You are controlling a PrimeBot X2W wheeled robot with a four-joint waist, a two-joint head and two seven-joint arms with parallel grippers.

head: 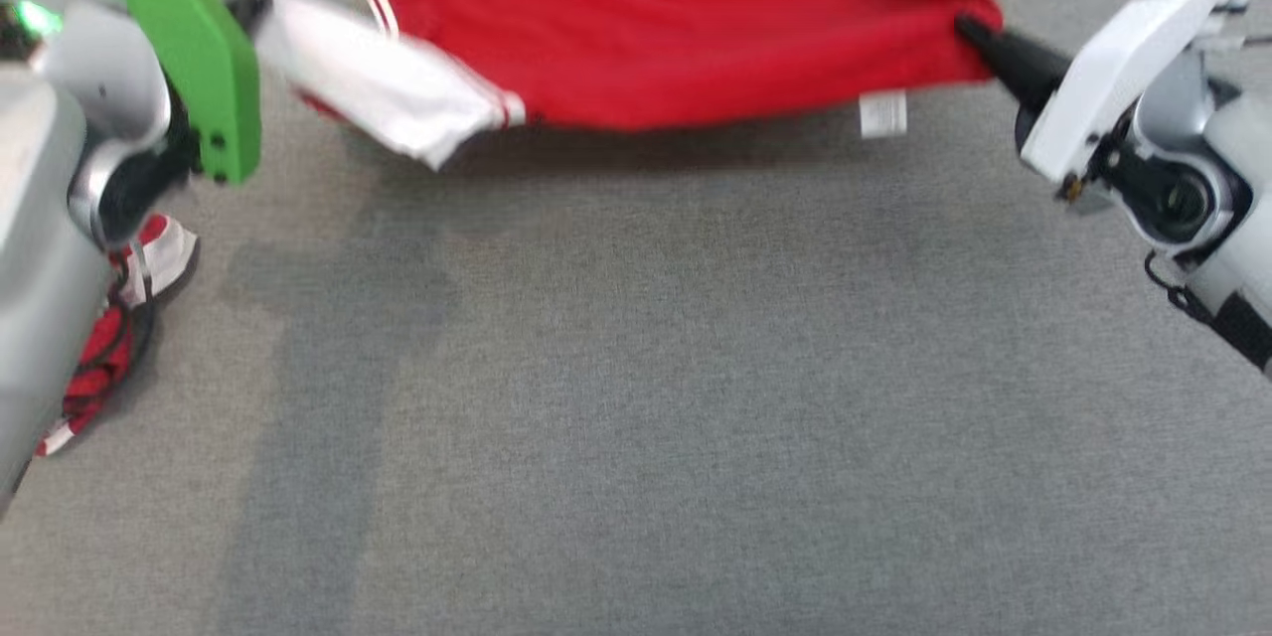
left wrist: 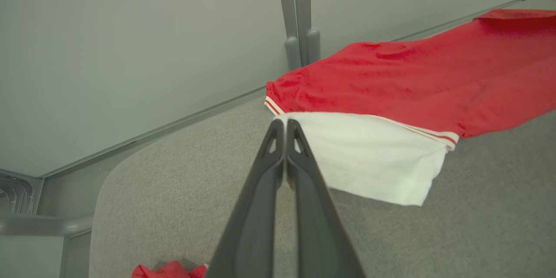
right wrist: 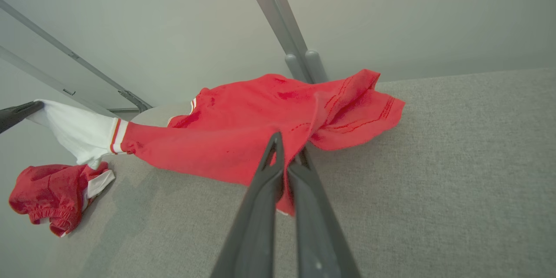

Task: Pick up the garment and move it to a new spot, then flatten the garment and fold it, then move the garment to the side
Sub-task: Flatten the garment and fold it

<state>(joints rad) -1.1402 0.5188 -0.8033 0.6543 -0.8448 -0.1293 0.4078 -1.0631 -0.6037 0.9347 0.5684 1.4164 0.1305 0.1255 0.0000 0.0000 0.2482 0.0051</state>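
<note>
Left gripper (left wrist: 285, 124) pinched on white sleeve (left wrist: 369, 156) of garment (head: 676, 30), right gripper (right wrist: 287, 154) pinched on its opposite red edge, garment stretched between both above table (head: 636, 417), white label (head: 882, 113) illegible.

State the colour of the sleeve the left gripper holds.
White sleeve, red-striped trim at the red body; clearest in the left wrist view.

Soft even light; head view blurred; shadow beneath garment (head: 676, 40).
</note>
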